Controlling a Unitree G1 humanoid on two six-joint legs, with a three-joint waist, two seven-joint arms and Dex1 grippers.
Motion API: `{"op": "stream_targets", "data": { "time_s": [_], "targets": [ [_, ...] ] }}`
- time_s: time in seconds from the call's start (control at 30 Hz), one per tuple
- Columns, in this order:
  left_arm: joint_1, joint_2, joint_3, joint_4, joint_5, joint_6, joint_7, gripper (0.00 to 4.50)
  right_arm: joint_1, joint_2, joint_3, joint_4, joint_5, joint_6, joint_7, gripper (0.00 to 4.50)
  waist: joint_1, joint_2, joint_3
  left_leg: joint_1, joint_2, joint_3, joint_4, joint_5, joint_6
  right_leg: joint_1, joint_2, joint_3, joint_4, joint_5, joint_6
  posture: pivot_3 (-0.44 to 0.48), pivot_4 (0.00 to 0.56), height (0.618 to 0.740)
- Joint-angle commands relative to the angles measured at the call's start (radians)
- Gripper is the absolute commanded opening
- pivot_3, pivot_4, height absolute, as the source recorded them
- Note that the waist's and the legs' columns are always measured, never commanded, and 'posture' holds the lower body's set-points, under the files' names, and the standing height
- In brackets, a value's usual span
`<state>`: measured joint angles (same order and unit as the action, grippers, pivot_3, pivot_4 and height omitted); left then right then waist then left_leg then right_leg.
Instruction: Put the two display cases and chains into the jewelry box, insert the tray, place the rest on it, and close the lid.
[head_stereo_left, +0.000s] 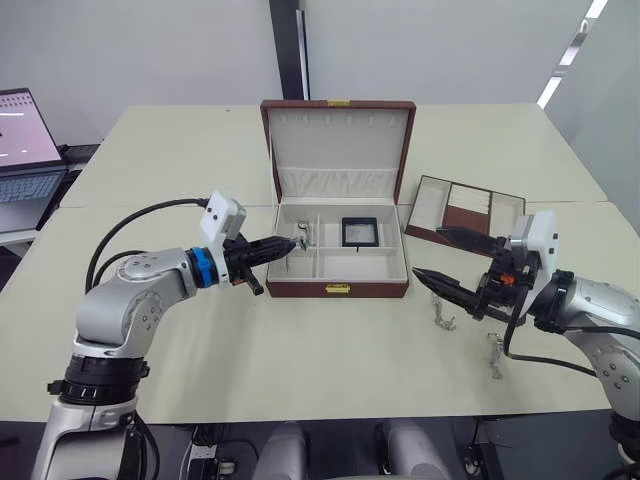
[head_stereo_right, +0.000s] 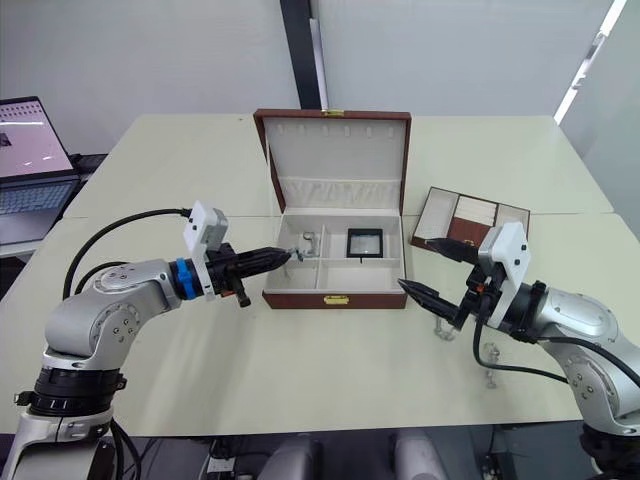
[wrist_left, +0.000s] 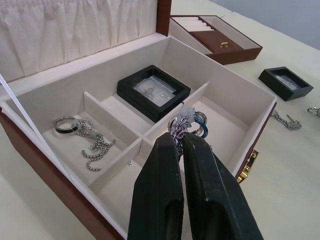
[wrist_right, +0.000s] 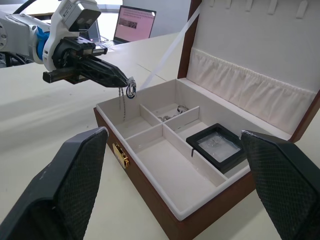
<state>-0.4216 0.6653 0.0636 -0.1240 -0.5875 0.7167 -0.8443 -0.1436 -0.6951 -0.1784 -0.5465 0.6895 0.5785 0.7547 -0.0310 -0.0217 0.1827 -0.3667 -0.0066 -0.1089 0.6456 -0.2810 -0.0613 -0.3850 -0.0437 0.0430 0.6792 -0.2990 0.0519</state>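
two chains (head_stereo_left: 466, 335) on table, one display case (head_stereo_left: 360, 231) in jewelry box (head_stereo_left: 340, 256)

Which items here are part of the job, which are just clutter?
Job:
open reddish-brown wooden jewelry box
black-framed display case inside it
second black display case on the table
silvery chain in the left gripper
brown insert tray
loose silvery chains on the table

Clutter:
laptop
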Motion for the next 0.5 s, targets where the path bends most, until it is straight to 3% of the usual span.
{"op": "stream_targets", "data": {
  "time_s": [0.03,0.27,0.37,0.5],
  "targets": [
    [0.003,-0.004,-0.002,-0.007,0.012,-0.025,-0.013,0.03,-0.003,-0.013,-0.035,-0.031,0.015,-0.005,-0.006,4.5,0.0,0.0,0.0,0.0,0.0,0.0,0.0,0.0,0.0,0.0,0.0,0.0,0.0,0.0,0.0,0.0,0.15,0.74],
    [0.01,-0.017,0.004,0.0,0.031,-0.038,-0.005,0.03,-0.013,-0.016,-0.027,-0.023,0.014,-0.006,0.0,4.5,0.0,0.0,0.0,0.0,0.0,0.0,0.0,0.0,0.0,0.0,0.0,0.0,0.0,0.0,0.0,0.0,0.15,0.74],
    [0.011,-0.02,0.006,-0.001,0.032,-0.04,-0.003,0.76,-0.013,-0.017,-0.028,-0.022,0.017,-0.006,0.004,4.5,0.0,0.0,0.0,0.0,0.0,0.0,0.0,0.0,0.0,0.0,0.0,0.0,0.0,0.0,0.0,0.0,0.15,0.74],
    [0.012,-0.023,0.012,-0.002,0.03,-0.036,-0.005,2.07,-0.011,-0.022,-0.031,-0.022,0.02,-0.006,0.012,4.5,0.0,0.0,0.0,0.0,0.0,0.0,0.0,0.0,0.0,0.0,0.0,0.0,0.0,0.0,0.0,0.0,0.15,0.74]
  ]
}}
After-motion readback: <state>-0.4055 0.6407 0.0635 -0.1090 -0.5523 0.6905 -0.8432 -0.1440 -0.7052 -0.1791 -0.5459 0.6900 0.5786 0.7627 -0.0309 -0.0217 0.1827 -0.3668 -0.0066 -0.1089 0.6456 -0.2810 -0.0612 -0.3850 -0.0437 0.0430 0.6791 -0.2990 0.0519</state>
